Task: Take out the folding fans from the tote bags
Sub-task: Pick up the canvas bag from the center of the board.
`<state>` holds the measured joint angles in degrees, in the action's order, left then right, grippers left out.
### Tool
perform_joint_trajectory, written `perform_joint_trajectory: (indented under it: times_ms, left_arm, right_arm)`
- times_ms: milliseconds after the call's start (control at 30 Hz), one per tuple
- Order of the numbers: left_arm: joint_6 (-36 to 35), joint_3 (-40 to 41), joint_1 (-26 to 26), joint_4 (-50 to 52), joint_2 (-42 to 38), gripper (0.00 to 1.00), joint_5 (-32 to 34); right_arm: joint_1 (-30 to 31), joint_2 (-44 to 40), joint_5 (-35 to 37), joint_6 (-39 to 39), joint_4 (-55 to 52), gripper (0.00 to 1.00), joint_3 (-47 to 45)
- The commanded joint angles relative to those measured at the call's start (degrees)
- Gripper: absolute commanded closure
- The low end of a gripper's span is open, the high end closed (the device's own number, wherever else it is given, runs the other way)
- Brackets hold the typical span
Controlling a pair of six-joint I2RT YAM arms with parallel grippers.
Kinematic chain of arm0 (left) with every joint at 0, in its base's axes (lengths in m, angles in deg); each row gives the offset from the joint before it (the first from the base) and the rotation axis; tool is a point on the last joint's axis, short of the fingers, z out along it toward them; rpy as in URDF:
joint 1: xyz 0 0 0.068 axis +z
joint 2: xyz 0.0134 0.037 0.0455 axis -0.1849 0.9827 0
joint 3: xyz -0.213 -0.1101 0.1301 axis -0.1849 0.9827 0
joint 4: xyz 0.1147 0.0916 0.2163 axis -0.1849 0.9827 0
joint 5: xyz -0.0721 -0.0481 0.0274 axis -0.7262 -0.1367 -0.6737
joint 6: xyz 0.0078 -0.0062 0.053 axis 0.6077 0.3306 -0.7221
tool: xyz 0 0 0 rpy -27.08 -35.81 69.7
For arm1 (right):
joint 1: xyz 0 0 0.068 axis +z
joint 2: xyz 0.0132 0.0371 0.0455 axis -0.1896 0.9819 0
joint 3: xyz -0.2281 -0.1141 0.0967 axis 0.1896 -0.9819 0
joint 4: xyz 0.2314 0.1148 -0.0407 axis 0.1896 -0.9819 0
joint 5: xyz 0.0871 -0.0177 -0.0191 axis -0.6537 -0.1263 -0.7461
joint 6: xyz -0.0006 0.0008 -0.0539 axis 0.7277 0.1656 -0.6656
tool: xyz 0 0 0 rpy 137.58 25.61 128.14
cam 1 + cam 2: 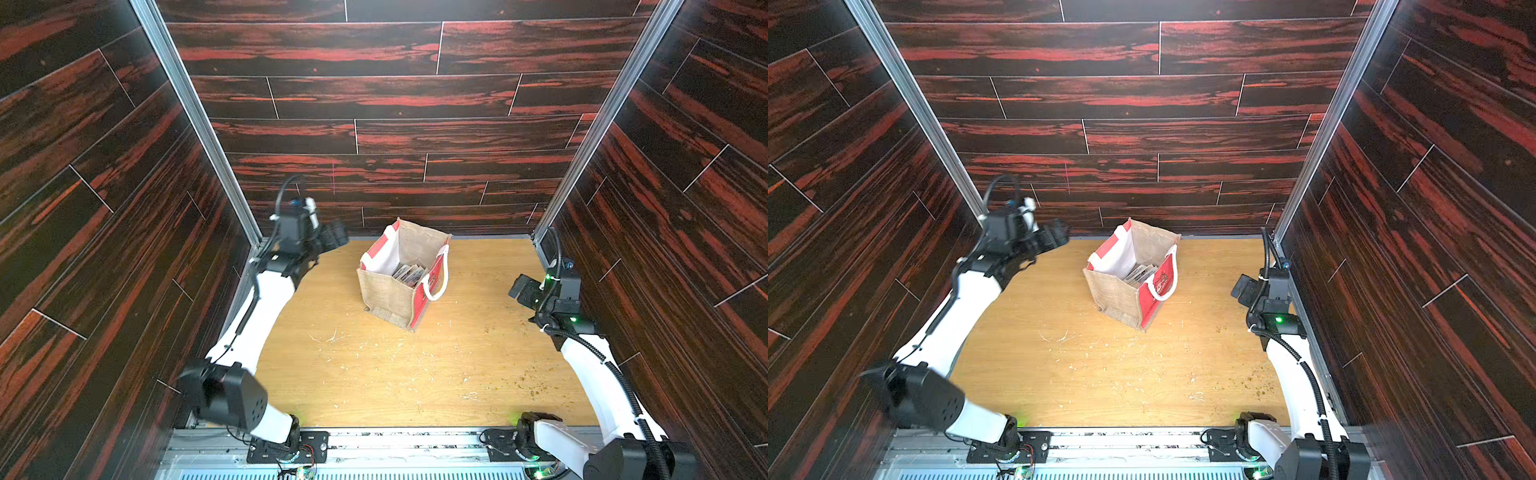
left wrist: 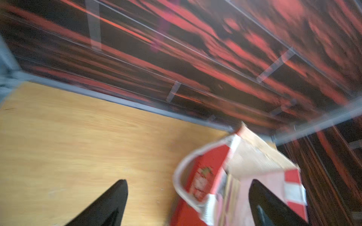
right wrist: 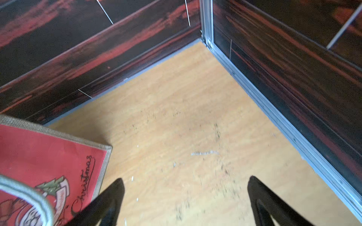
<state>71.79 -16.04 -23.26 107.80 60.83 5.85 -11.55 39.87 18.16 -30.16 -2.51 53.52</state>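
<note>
Nearest my view, both arm bases sit bolted to the metal rail [image 1: 395,440] at the table's front edge. Going left to right: my left tool [image 1: 334,235] hangs raised near the back-left corner. Its fingers are spread wide with nothing between them, and it points toward the tote bag [image 1: 388,297]. I read that as lining up for a reach into the mouth. The bag stands upright mid-table toward the back wall, mouth open. The folding fans [image 1: 409,274] sit bundled low inside against the white lining, so I judge none is out yet. My right tool [image 1: 524,289] is parked by the right wall, fingers likewise apart and empty, well clear of the bag. The table [image 1: 374,386] is pale wood-grain, littered with small scraps [image 1: 332,337]. Dark, red-streaked plank walls [image 1: 374,95] box it in on three sides.
</note>
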Motion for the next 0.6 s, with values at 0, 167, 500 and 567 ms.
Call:
perform_joint_trajectory:
  times_ms: [0, 167, 500, 567]
  left_arm:
    - [-2.88, -9.03, -2.65, 9.69, 4.29, 0.01, 0.55]
    - [-6.93, -25.17, -6.01, 25.07, 16.73, 0.01, 0.65]
    - [-13.67, -67.06, -9.58, 54.36, 43.05, 0.01, 3.02]
    - [-13.75, -68.67, -9.78, 55.14, 44.9, 0.01, 1.95]
  right_arm:
    - [0.27, -1.43, 0.8, 2.26, -7.63, 0.01, 3.12]
    - [0.26, -2.13, 0.91, 2.05, -12.04, 0.02, 5.94]
    - [0.62, -4.25, 0.57, 1.44, -15.03, 0.02, 8.07]
    - [0.8, -4.46, 0.22, 1.18, -15.3, 0.02, 8.21]
